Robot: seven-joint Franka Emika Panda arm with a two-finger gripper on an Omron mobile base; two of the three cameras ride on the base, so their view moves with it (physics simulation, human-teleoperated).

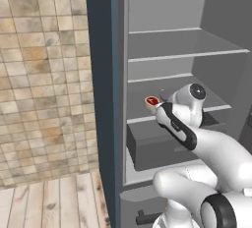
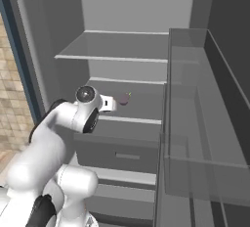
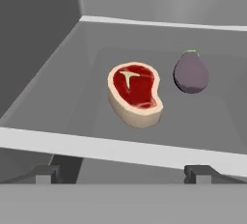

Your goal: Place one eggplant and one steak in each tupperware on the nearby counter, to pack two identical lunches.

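Observation:
A raw red steak (image 3: 135, 92) with a pale fat rim lies on a grey fridge shelf (image 3: 72, 97). To its right on the same shelf rests a dark purple eggplant (image 3: 191, 72). My gripper (image 3: 123, 172) hangs just in front of the shelf's white front edge, open wide, with nothing between its fingertips (image 3: 46, 172). From the left base view the steak (image 1: 151, 101) shows beside my wrist, and the eggplant (image 2: 123, 99) shows just beyond the hand in the right base view. The tupperware and the counter are out of view.
The fridge stands open, with upper shelves (image 1: 187, 50) above and a closed drawer (image 2: 122, 155) below the shelf. Its door with clear bins (image 2: 195, 123) stands open at the right. A tiled wall (image 1: 44, 74) and wood floor (image 1: 49, 202) lie to the left.

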